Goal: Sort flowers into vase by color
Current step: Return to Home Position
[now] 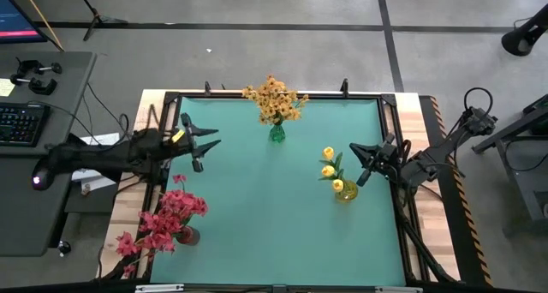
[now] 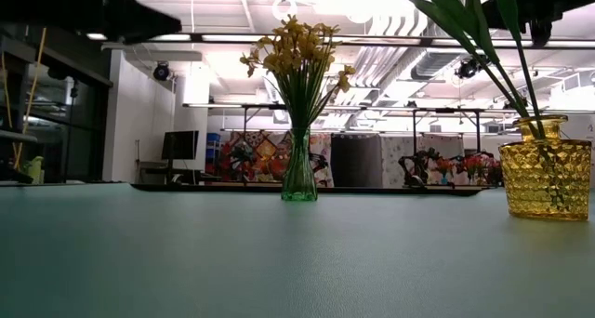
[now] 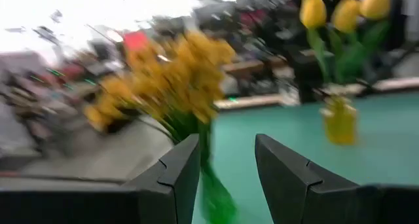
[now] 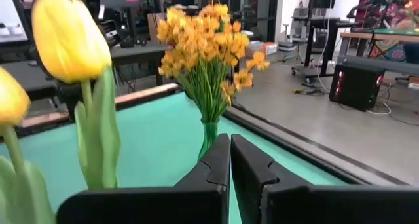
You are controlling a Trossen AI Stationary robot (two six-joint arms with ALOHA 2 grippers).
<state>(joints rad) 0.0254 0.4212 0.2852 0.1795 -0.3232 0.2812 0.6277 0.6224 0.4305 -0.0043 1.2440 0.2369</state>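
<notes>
Teal tabletop [image 2: 232, 262] fills the foreground, with three one-colour bouquets standing on it and both pincers empty.

Over the table's left edge the left gripper [image 3: 227, 142] hangs with its fingers parted by a moderate gap. Ahead of it the orange-yellow sprays [image 1: 274, 100] stand in a green glass vase [image 1: 276, 133]. Back beside its arm, at the near corner, the red-pink blooms [image 1: 167, 216] fill a dark red vase [image 1: 188, 236]. At the right edge the right gripper [image 4: 230, 139] has its fingers closed to a thin slit, and the yellow tulips [image 1: 328, 170] in their yellow glass vase [image 2: 544, 169] stand just beside its tips. A black frame [image 1: 257, 94] and a wooden border [image 1: 150, 96] ring the mat. Beyond lie a grey floor [image 1: 257, 36] and a desk with a keyboard [image 1: 19, 122]. From table level the room shows a bright ceiling [image 2: 390, 39] with ducts and some cluttered tables [image 2: 446, 169].
</notes>
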